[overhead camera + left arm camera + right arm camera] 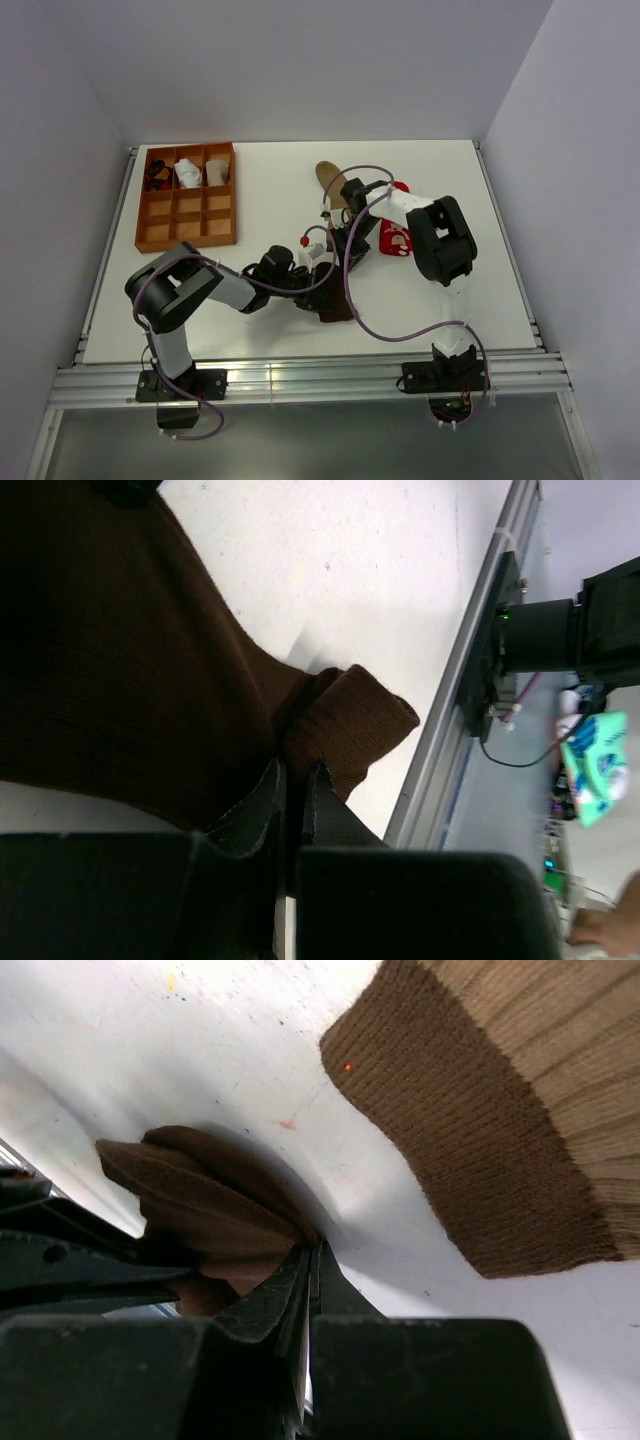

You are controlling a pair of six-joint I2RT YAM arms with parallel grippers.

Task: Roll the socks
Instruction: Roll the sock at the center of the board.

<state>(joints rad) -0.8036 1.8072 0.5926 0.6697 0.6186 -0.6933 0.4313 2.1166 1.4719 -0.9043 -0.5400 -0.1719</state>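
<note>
The left arm (pixel 175 290) rises from its base at the near left of the desk (pixel 460 300), bends at the elbow and reaches low to the right, toward the middle. Its left tool (pixel 295 772) is closed and pinches the edge of the dark brown sock (pixel 130 660), just beside a folded-over corner of the fabric. The right arm (pixel 440 240) stands up from the near right, and its forearm goes far and left, then the wrist turns down toward the same sock. The right tool (pixel 312 1245) is closed too, with a bunched part of the dark brown sock caught at its tips. This sock lies in the middle of the desk, between the two tools. The tan sock (pixel 328 178) lies flat just beyond it, and the red sock (pixel 395 242) is to the right, partly under the right arm. A wooden tray (pixel 186 242) sits at the far left.
</note>
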